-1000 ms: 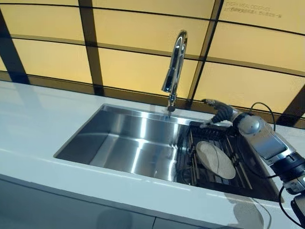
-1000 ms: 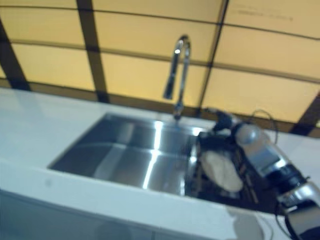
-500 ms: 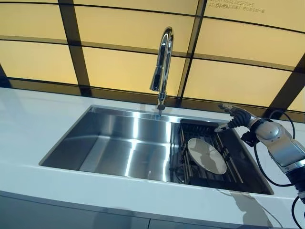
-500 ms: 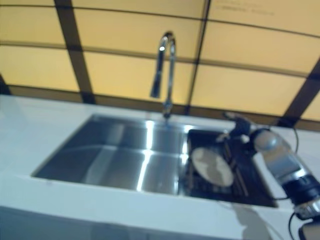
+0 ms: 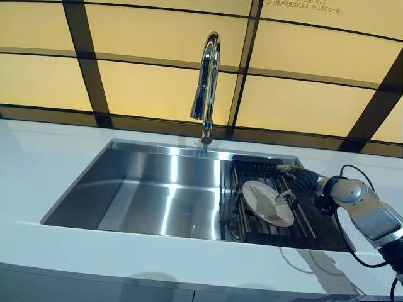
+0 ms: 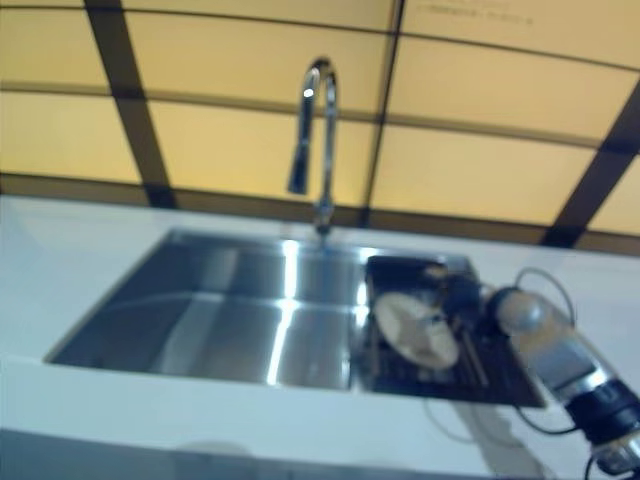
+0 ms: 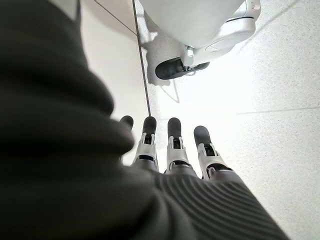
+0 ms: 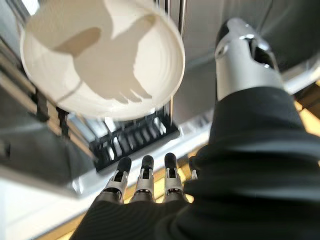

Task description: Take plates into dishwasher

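A white plate (image 5: 267, 202) leans in a dark dish rack (image 5: 252, 167) in the right part of a steel sink (image 5: 157, 189). My right hand (image 5: 301, 181) hovers low over the rack, by the plate's right edge. In the right wrist view its fingers (image 8: 145, 182) are straight and its thumb is spread. The plate (image 8: 100, 60) lies just past them with the hand's shadow on it, and I see no contact. My left hand (image 7: 172, 150) shows only in the left wrist view, fingers straight, hanging over the floor and holding nothing.
A tall chrome faucet (image 5: 206, 82) stands behind the sink's middle. A white countertop (image 5: 38, 163) surrounds the sink. A yellow panelled wall with dark strips rises right behind it. The left basin is bare steel.
The camera has shifted to the right. My right hand has come down from the sink's back right rim to the rack, close to the plate's right edge. The plate has not moved.
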Robot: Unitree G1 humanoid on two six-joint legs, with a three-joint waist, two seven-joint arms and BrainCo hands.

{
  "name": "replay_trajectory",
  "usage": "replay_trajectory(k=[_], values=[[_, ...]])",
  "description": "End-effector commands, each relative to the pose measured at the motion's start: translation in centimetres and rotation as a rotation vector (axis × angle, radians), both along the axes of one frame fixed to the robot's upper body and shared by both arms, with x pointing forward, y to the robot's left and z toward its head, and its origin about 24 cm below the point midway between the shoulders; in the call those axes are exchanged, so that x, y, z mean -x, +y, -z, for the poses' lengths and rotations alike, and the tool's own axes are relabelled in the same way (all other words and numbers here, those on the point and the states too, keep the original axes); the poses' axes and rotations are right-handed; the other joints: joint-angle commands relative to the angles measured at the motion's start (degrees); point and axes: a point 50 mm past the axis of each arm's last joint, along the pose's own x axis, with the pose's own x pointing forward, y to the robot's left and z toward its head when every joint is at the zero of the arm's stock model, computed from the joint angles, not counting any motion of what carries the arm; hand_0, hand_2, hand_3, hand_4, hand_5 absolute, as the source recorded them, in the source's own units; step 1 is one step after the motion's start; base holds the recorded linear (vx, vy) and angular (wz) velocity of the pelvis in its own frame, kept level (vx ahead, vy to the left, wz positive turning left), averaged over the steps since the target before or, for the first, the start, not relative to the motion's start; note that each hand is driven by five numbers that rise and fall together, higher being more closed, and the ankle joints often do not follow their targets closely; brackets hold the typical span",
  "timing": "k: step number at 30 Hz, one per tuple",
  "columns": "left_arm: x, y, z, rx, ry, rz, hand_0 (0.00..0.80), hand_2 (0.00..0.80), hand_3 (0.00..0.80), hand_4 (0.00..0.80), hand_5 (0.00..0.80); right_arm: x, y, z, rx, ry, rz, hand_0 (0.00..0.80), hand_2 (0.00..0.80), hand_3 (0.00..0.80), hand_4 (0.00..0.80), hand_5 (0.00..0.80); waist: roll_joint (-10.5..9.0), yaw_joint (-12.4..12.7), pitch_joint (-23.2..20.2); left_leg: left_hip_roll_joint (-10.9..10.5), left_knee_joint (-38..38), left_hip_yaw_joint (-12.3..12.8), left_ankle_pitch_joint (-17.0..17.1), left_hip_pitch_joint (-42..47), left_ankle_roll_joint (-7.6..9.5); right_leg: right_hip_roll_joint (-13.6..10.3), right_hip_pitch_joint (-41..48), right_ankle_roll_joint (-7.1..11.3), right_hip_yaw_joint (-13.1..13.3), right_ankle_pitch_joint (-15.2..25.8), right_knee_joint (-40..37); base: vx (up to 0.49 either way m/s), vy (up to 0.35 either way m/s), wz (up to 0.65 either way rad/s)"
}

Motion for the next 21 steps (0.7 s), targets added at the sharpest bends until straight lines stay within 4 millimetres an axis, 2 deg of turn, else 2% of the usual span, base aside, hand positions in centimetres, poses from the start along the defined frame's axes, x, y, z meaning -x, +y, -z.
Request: replay_trajectory(k=[1,10,21], values=[[0.0,1.3,-0.3,-0.043,-0.006,-0.016,0.000,0.000,0.000,0.000,0.000,0.5,0.8,-0.3,0.023,-0.024,-0.036,0.000,0.000,0.000,0.000,0.000,-0.88,-0.2,-2.0,-1.3,0.0,3.7,-9.6,5.4,2.03,1.8,-6.5,0.96,0.4,3.9,2.0,0.009,0.002,-0.10],[-0.8,1.2,-0.5,-0.045,-0.012,0.015,0.000,0.000,0.000,0.000,0.000,0.6,1.9,0.8,0.017,-0.002,-0.066,0.000,0.000,0.000,0.000,0.000,-0.74,-0.3,-1.3,-1.3,0.0,4.4,-9.7,5.3,2.16,1.9,-7.0,1.23,0.9,4.3,2.0,-0.003,0.002,-0.05],[-2.0,0.6,-0.7,-0.041,-0.023,0.069,0.000,0.000,0.000,0.000,0.000,-0.8,2.5,1.0,-0.011,-0.004,-0.033,0.000,0.000,0.000,0.000,0.000,-0.32,0.4,-1.2,-1.4,0.0,4.1,-9.5,5.1,2.30,1.7,-7.0,1.20,0.5,4.2,2.1,0.001,0.000,0.00]])
